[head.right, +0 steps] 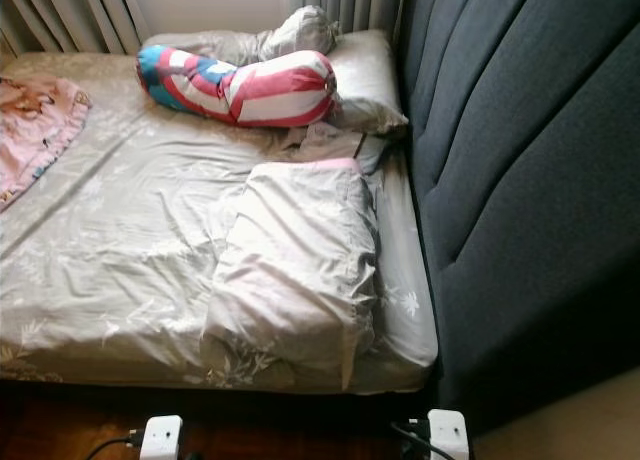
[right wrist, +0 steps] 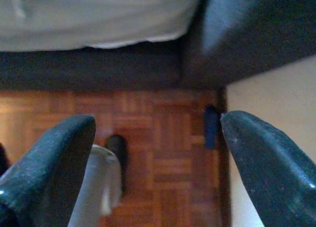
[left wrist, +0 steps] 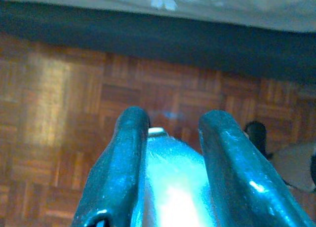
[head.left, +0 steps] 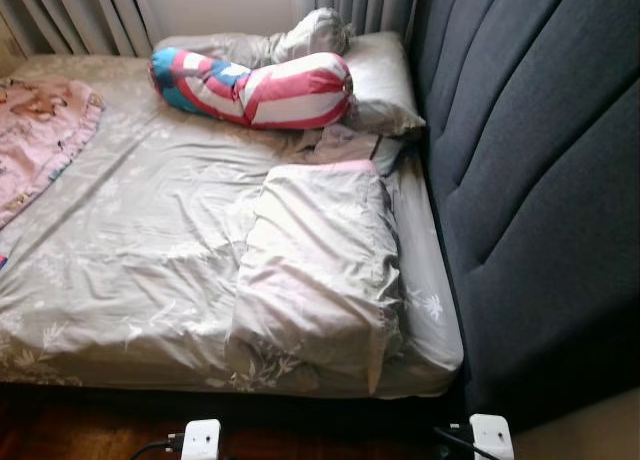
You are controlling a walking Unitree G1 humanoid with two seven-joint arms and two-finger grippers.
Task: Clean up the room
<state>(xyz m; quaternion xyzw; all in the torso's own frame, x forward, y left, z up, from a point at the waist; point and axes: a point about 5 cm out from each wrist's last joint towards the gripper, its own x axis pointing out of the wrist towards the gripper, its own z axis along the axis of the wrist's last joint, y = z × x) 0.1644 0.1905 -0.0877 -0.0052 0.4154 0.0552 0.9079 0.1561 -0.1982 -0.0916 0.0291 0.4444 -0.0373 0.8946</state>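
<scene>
Head views: a folded blanket [head.left: 320, 270] is seen on the bed [head.left: 130, 240] beside the headboard [head.left: 540, 180], its long axis running from the bed's near side towards the pillows, ahead of and above both arms.

Left wrist view: the left gripper [left wrist: 173, 123], jaws narrowly parted, is aimed at the floor [left wrist: 59, 113].

Right wrist view: the right gripper [right wrist: 158, 126], jaws wide apart and empty, is judged nearer the blanket.

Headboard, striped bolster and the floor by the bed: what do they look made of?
Headboard: dark grey upholstery, apparently woven fabric over padding, judging by its matte surface and stitched, puffed panels.
Striped bolster: soft printed cloth, seemingly stuffed; it bulges and creases.
Floor: wood parquet, brown blocks in a square pattern with a slight sheen.
</scene>
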